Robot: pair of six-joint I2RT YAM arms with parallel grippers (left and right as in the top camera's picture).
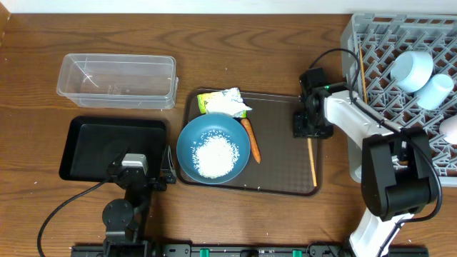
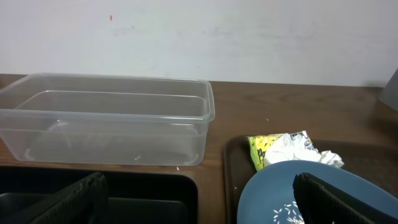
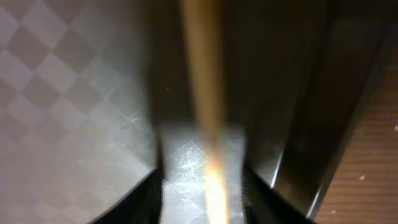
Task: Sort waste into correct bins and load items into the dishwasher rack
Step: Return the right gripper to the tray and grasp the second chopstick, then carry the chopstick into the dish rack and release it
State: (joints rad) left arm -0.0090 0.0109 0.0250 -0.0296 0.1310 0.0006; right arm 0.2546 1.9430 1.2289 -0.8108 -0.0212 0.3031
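You're working the chopstick step now, right gripper (image 1: 310, 131) hovering part-open astride the wooden chopstick (image 1: 311, 163) lying along the brown tray's (image 1: 278, 146) right side, gripping nothing yet, so you're needing a squeeze, then a lift towards the dishwasher rack (image 1: 355, 32).

Right gripper (image 1: 312, 130): you have it around the chopstick's (image 1: 311, 163) middle, right side of the brown tray (image 1: 278, 171).
Blue bowl (image 1: 193, 139): holds rice (image 1: 216, 155); carrot (image 1: 250, 140) just right.

Even bright light overhead w/ soft shadows; right wrist view dim, chopstick (image 3: 205, 93) badly blurred
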